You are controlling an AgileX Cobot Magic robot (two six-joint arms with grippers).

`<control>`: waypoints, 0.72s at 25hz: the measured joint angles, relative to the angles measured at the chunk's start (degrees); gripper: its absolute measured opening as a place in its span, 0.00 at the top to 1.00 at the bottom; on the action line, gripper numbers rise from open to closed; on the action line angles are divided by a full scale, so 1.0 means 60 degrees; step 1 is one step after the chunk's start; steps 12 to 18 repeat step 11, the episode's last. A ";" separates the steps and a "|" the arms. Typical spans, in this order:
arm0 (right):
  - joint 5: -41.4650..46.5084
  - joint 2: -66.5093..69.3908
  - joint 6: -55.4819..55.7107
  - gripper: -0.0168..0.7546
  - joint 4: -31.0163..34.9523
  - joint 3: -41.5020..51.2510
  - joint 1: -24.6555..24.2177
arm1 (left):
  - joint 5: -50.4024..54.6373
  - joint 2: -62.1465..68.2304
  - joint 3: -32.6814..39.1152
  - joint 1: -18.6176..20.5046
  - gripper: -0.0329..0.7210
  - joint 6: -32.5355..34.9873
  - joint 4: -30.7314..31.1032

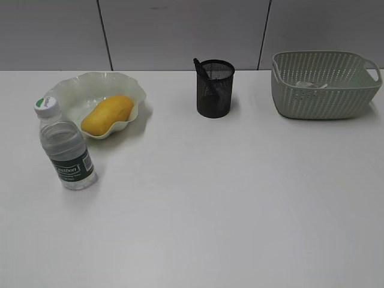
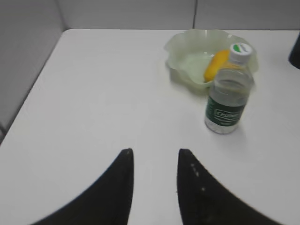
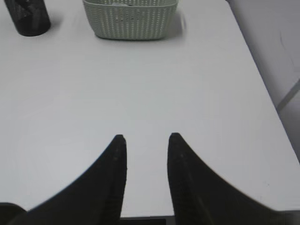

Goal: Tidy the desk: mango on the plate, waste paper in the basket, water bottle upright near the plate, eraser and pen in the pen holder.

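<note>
The mango lies on the pale green plate at the back left; both also show in the left wrist view, the mango on the plate. The water bottle stands upright just in front of the plate, as the left wrist view shows too. The black pen holder holds a dark pen; the eraser is hidden. White waste paper lies in the basket. My left gripper and right gripper are open, empty, over bare desk. Neither shows in the exterior view.
The white desk ends at a grey panelled wall behind. In the right wrist view the basket and pen holder stand far ahead, and the desk's right edge drops off.
</note>
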 joint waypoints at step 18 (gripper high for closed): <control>0.0000 -0.0010 0.0000 0.65 0.0021 0.0000 -0.0323 | 0.0000 0.0000 0.0000 -0.0085 0.64 0.0000 0.0008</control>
